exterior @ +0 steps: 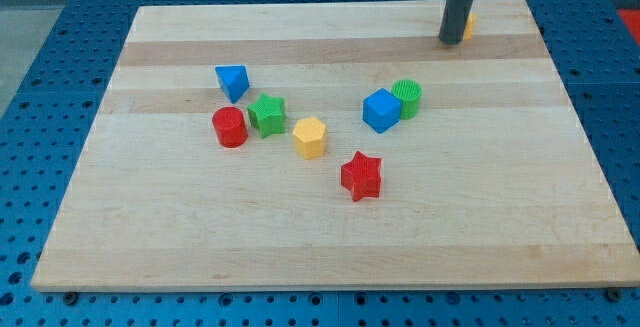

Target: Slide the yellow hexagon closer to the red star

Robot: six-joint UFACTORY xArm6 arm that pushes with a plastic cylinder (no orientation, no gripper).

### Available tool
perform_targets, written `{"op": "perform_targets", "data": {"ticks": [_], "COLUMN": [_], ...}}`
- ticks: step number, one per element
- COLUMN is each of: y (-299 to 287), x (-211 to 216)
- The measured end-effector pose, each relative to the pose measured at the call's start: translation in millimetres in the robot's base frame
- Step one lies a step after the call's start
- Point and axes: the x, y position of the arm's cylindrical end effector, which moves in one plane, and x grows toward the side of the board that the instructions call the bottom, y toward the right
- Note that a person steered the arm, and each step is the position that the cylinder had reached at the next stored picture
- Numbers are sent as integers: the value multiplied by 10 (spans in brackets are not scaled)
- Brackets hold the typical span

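The yellow hexagon (pixel 311 137) sits near the middle of the wooden board (pixel 330 247). The red star (pixel 361 176) lies just below and to the right of it, a small gap between them. My tip (pixel 451 41) is at the view's top right, far from both blocks. It stands right against a small yellow block (pixel 468 26), which it mostly hides.
A red cylinder (pixel 229 127), a green star (pixel 267 114) and a blue triangular block (pixel 232 82) cluster left of the hexagon. A blue cube (pixel 380 110) and a green cylinder (pixel 408 98) touch each other to its upper right.
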Motion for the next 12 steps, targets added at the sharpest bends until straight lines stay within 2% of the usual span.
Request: {"op": "perform_targets", "data": {"ticks": [2, 6, 12], "y": [29, -1350, -2649], "x": [-21, 638, 1708]}}
